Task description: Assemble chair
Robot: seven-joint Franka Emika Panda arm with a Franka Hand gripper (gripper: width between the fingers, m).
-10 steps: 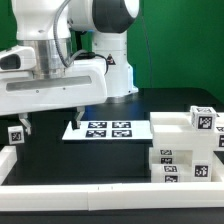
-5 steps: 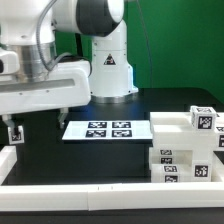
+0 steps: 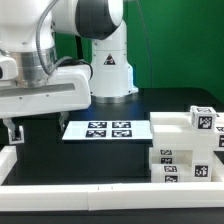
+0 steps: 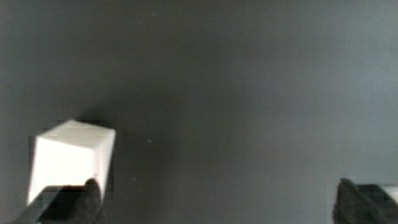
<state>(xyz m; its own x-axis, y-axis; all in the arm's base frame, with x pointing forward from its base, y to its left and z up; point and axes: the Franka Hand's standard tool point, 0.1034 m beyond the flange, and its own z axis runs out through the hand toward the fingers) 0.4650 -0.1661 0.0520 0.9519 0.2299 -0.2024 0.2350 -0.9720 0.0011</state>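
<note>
Several white chair parts (image 3: 184, 150) with black-and-white tags stand stacked at the exterior view's right. My gripper (image 3: 12, 131) hangs low over the black table at the far left of that view, by a small white tagged chair piece that the arm and fingers mostly hide there. In the wrist view the gripper (image 4: 222, 203) is open with its jaws wide apart. The small white piece (image 4: 71, 158) stands on the table right against one fingertip (image 4: 64, 205). The other fingertip (image 4: 372, 203) is far from it. Nothing is gripped.
The marker board (image 3: 107, 129) lies flat at the middle back of the table. White border rails run along the front (image 3: 90, 190) and the left side (image 3: 7, 160). The robot's base (image 3: 108, 70) stands behind the marker board.
The arm has swung toward the exterior view's left and come lower. The gripper now covers the small white piece at the left edge. The other parts have not moved.
</note>
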